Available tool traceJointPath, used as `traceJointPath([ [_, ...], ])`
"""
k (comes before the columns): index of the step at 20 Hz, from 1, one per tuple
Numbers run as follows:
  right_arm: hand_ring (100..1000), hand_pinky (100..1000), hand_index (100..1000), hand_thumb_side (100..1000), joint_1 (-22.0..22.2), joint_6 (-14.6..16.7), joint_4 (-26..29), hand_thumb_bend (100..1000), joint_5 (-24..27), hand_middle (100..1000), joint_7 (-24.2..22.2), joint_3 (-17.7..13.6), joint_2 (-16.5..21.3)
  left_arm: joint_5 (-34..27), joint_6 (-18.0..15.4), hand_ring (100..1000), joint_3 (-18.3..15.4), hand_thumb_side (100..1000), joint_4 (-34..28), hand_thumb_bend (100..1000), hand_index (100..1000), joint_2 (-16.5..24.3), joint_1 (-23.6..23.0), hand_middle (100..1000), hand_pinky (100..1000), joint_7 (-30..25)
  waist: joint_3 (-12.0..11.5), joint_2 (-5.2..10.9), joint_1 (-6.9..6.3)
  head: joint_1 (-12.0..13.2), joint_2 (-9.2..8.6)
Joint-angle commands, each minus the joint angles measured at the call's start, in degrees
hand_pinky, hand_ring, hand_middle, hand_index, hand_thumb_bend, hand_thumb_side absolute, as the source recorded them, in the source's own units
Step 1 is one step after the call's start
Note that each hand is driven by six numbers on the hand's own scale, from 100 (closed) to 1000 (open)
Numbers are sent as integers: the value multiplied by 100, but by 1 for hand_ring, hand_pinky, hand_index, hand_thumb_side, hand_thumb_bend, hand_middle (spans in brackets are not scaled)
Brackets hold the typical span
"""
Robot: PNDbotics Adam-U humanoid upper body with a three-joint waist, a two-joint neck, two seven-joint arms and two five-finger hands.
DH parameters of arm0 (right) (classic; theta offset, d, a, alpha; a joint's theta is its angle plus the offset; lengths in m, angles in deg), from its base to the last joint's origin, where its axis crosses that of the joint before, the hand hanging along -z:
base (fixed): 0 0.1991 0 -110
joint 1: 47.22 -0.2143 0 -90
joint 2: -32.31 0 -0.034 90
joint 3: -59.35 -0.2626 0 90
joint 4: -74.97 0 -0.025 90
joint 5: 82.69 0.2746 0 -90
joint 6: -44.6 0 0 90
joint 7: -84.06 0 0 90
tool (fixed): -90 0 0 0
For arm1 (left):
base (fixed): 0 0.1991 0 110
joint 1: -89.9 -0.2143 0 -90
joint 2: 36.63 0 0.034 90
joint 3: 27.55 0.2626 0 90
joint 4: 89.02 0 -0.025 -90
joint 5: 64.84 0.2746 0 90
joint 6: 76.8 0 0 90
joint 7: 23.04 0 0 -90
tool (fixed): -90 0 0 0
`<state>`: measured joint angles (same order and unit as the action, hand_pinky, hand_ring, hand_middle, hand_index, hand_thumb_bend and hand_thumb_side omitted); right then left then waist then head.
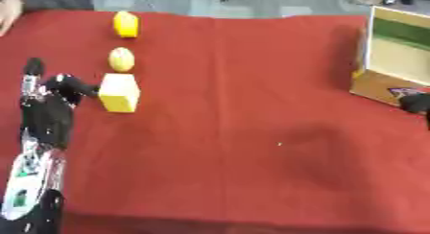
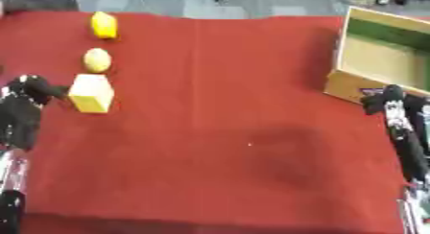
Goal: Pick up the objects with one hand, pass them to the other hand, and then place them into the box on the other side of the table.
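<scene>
Three yellow objects stand in a row on the left of the red table [image 1: 252,108]: a yellow block [image 1: 119,92] nearest, a round yellow fruit [image 1: 122,59] behind it, and a taller yellow piece [image 1: 126,24] at the far edge. My left hand [image 1: 52,96] is just left of the block, fingers extended, thumb reaching toward the block's side; it holds nothing. My right hand [image 2: 391,101] hovers at the right edge in front of the cardboard box [image 2: 382,60], fingers relaxed and empty.
The open box stands at the far right, its inside showing green and tan. A person's sleeve and hand show at the far left corner [image 1: 17,5]. A faint dark shadow falls on the cloth right of centre.
</scene>
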<state>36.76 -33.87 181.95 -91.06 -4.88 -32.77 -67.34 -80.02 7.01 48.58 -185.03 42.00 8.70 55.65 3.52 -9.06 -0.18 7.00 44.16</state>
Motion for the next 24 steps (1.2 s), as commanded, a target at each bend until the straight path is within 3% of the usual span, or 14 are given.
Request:
traceJointPath([
  [1, 615, 610, 421, 802, -50, 11, 105, 100, -36, 161, 8, -23, 42, -56, 4, 425, 18, 1000, -162, 343, 421, 45, 47, 361, 722, -13, 2, 145, 80, 18, -66],
  [19, 655, 616, 461, 801, -29, 15, 104, 100, -61, 204, 13, -26, 35, -12, -16, 429, -11, 999, -196, 324, 425, 93, 50, 363, 726, -23, 18, 161, 69, 51, -30],
  [21, 659, 617, 465, 802, -27, 11, 99, 100, -59, 209, 17, -24, 41, 109, -94, 442, -48, 969, -235, 278, 437, 379, 142, 375, 733, -27, 33, 177, 58, 56, -11],
  [24, 663, 619, 470, 802, -1, 13, 90, 100, -71, 214, -1, -19, 88, 414, -407, 500, 6, 916, -211, 173, 538, 1364, 386, 447, 760, -199, 49, 217, 4, 55, -5],
])
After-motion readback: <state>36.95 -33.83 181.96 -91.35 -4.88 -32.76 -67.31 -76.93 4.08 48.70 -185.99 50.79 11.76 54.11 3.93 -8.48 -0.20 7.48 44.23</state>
